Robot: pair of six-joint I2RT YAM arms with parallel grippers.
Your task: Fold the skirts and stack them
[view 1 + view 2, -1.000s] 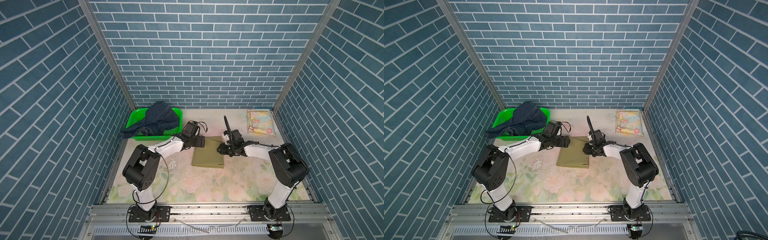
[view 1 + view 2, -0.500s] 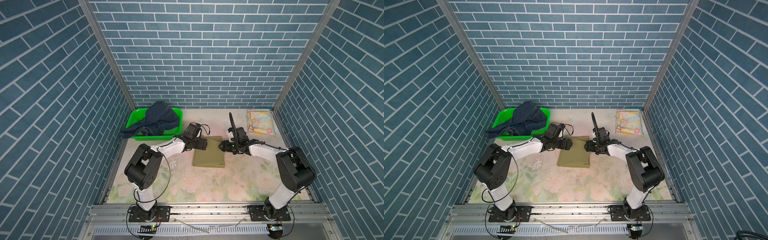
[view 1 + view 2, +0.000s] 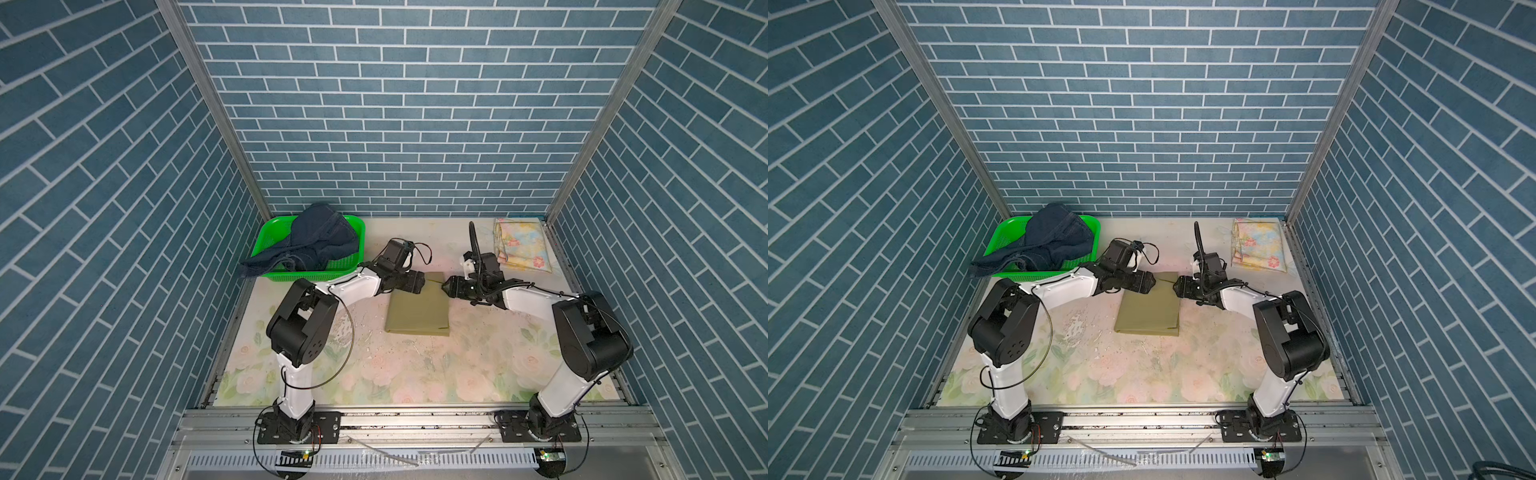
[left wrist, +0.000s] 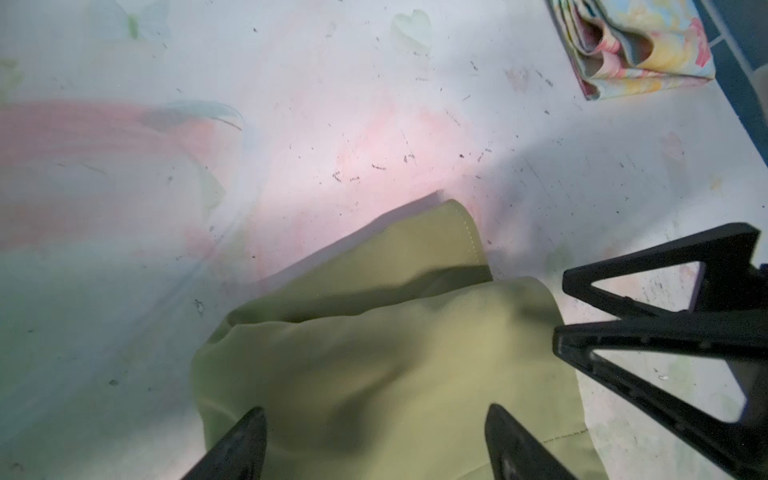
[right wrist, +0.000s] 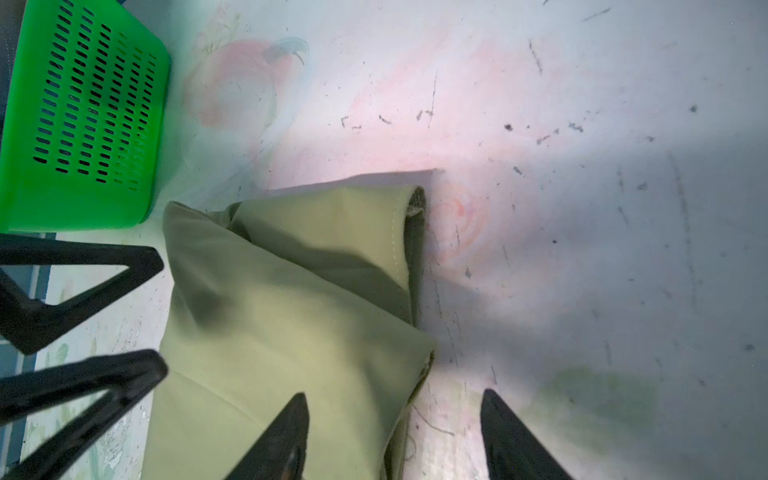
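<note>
The olive-khaki skirt [image 3: 417, 309] [image 3: 1148, 309] lies folded flat in the middle of the table. Both grippers hover at its far edge. My left gripper [image 3: 419, 282] [image 4: 374, 415] is open above the cloth's far left corner, pinching nothing. My right gripper [image 3: 446, 286] [image 5: 395, 401] is open at the far right corner, one finger over the olive skirt [image 5: 291, 311], the other over bare table. The floral skirt [image 3: 521, 245] [image 4: 640, 50] lies folded at the back right. The denim skirt [image 3: 316, 241] is heaped in the basket.
A green perforated basket [image 3: 272, 232] [image 5: 79, 124] stands at the back left, with denim hanging over its front left rim. Brick-patterned walls close in on three sides. A metal rail [image 3: 415, 419] runs along the table's front edge.
My right gripper's jaws have spread wider and its arm has shifted right. The left gripper has crept a little right over the olive skirt's far edge.
</note>
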